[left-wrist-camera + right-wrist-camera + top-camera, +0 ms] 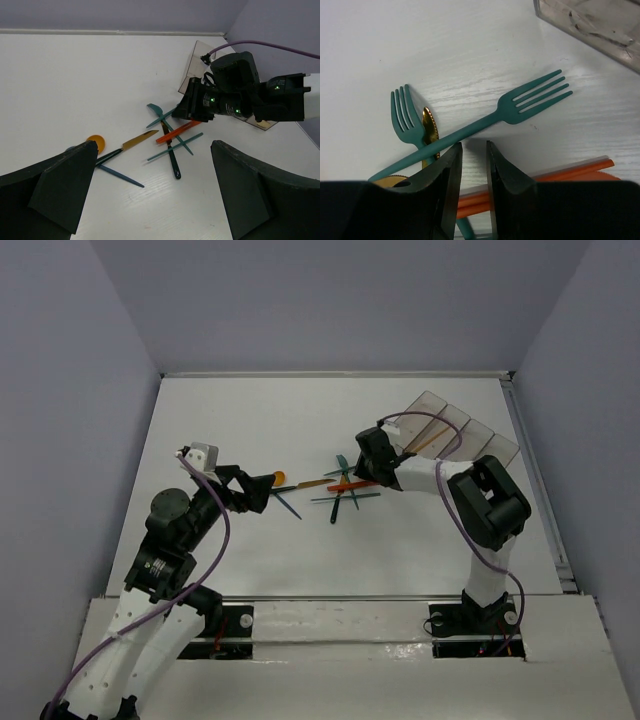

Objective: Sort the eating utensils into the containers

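Hovering low over the pile with the right gripper (473,145), jaws only a narrow slot apart, nothing seen clamped between. Just beyond the tips, a long teal-green plastic fork (485,120) lying aslant across a second teal fork (406,117) and a gold-toned serrated knife blade (430,131). Behind the fingers, an orange plastic handle (560,172). Smoky translucent bins (600,25) near, up to the right. Best to straddle one handle only, square to its length, press down to the white table (380,45), then close. Left gripper (153,150) spread wide and empty.

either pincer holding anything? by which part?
Nothing. The left pincer is wide open, empty; the right pincer is slightly open, clamping nothing, over the orange utensil.
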You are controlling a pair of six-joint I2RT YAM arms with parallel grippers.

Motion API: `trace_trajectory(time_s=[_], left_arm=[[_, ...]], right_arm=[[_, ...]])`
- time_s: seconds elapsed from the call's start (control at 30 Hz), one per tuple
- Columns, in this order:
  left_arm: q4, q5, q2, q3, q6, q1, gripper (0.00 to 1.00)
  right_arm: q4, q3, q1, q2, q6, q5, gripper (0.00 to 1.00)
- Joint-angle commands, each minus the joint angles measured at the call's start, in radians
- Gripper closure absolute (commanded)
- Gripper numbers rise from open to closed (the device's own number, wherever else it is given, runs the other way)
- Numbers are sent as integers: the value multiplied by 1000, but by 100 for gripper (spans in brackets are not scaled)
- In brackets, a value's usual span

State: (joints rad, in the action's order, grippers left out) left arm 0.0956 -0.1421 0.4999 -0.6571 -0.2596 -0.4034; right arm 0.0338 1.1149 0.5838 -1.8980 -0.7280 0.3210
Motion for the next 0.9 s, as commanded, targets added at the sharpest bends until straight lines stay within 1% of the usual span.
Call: trace_trajectory(time_s=[0.0, 0.03, 0.1, 0.17, 0.27, 0.37, 0.6, 0.77, 0.8, 0.83, 0.87], left_arm=[[-40, -16, -4, -44, 0, 6, 1], [-39, -16, -4, -42, 0, 6, 1], [-37, -16, -4, -44, 0, 6, 1], [-39, -19, -8, -44, 0, 6, 1], [-40, -19, -9, -42, 0, 6, 1], [-39, -20, -12, -44, 0, 6, 1], [-39, -20, -14, -44, 0, 6, 1], [-39, -24, -15, -42, 0, 6, 1], [-39, -24, -15, -42, 0, 6, 1], [-40, -25, -15, -42, 0, 6, 1], [-40, -27, -15, -42, 0, 6, 1]], right_arm=[[26, 52, 7, -24, 13, 32, 71], [14, 48, 7, -13, 16, 26, 75], [-1, 34, 7, 5, 18, 24, 75], [-5, 33, 7, 27, 21, 27, 69], [3, 45, 7, 30, 18, 18, 56], [-2, 56, 7, 16, 3, 6, 48], [-11, 97, 7, -22, -40, 0, 46], [-23, 100, 7, -13, -59, -5, 46], [-23, 103, 7, -13, -63, -5, 45], [-23, 106, 7, -18, -68, -2, 41], [-22, 112, 7, -24, -70, 6, 39]])
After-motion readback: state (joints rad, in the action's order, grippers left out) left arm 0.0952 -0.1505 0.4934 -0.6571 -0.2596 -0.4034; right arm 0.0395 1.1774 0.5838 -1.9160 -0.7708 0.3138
